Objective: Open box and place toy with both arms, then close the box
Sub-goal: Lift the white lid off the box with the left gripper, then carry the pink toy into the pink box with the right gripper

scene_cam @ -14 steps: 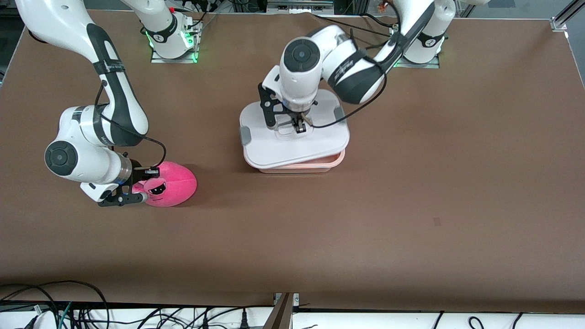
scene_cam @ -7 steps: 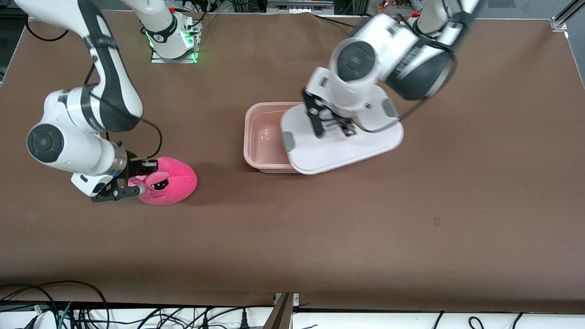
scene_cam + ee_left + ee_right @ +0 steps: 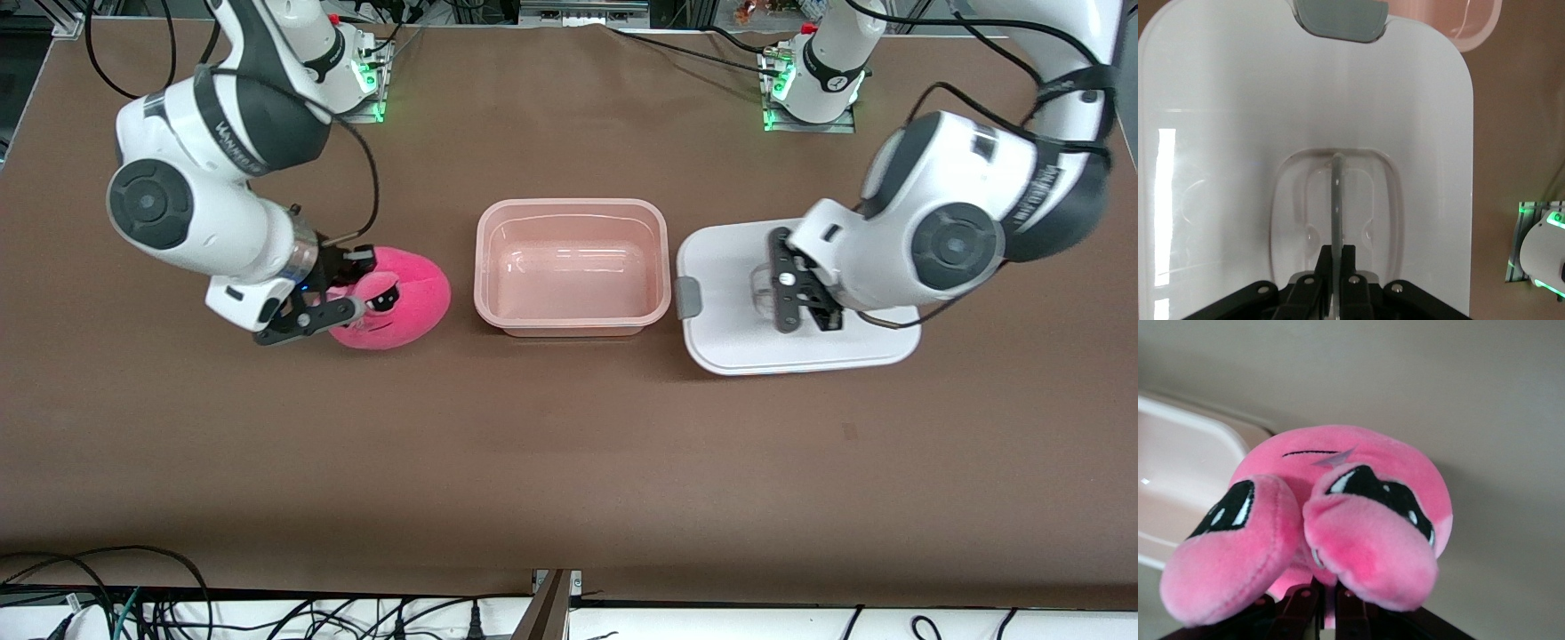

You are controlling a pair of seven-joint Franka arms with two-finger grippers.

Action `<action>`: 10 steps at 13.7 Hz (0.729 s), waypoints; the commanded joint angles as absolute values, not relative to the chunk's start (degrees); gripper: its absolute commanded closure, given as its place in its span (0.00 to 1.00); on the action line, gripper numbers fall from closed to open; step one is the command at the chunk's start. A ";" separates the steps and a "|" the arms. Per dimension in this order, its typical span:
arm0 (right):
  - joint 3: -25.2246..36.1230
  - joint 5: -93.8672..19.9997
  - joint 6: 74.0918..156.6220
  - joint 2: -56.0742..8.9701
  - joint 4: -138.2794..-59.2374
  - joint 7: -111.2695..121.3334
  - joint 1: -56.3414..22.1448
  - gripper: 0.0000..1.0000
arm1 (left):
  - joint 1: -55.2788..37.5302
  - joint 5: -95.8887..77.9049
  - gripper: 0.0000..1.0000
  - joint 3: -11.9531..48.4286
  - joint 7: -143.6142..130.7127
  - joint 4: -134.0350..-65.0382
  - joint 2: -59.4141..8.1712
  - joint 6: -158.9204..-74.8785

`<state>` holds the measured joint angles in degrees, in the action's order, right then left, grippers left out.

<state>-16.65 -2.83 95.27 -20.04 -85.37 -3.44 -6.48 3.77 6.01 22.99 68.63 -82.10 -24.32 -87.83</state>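
1. Since before: my left gripper [image 3: 805, 307] has carried the lid [image 3: 791, 342] off the box [image 3: 572, 316], toward the left arm's end of the bench [image 3: 569, 462].
2. Left fingers [image 3: 1346, 263]: clamped on the lid's handle [image 3: 1336, 200].
3. Right gripper [image 3: 342, 293]: fingers pinch the toy [image 3: 409, 307], raised just beside the open box.

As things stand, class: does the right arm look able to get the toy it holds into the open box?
Probably yes. The right gripper is shut on the toy, the box stands open beside it, and the lid, held by the left gripper, sits clear toward the left arm's end.
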 commanded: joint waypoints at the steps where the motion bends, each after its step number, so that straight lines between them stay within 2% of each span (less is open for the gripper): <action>1: -21.34 -0.63 93.34 -20.65 -83.58 -3.25 -7.28 1.00 | 5.71 7.12 1.00 23.73 78.28 -80.86 -26.18 -86.22; 10: -22.06 16.87 87.98 -21.88 -83.41 0.62 -21.61 1.00 | 6.15 9.41 1.00 23.64 81.56 -80.33 -27.60 -82.71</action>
